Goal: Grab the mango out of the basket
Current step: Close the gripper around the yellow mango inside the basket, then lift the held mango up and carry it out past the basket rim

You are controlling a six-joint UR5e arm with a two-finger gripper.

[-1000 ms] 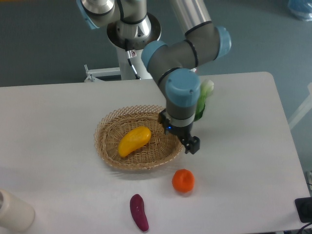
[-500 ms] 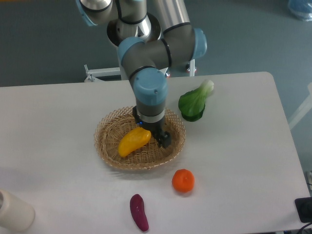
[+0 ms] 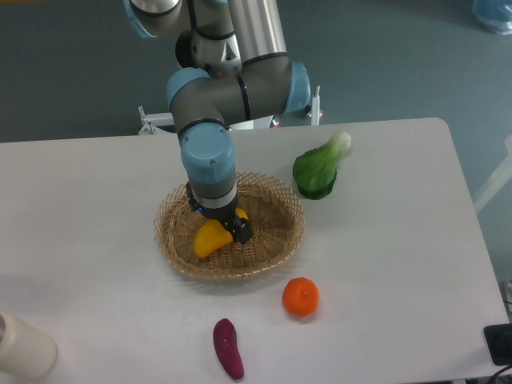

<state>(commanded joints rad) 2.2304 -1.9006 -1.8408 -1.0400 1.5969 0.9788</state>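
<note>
The yellow mango [image 3: 206, 239] lies in the wicker basket [image 3: 276, 244] mid-desk, smooth, probably slippery, best held across its fat middle, under the end effector [image 3: 232, 230], whose opening I cannot tell.

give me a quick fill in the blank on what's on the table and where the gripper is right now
1. The gripper is down over the yellow ____ inside the basket.
2. The round fruit on the table just outside the basket's near rim is ____ in colour.
3. The small eggplant lying nearest the table's front edge is ____.
4. The leafy green vegetable lies ____ the basket, on the table.

Missing words: mango; orange; purple; outside
</note>
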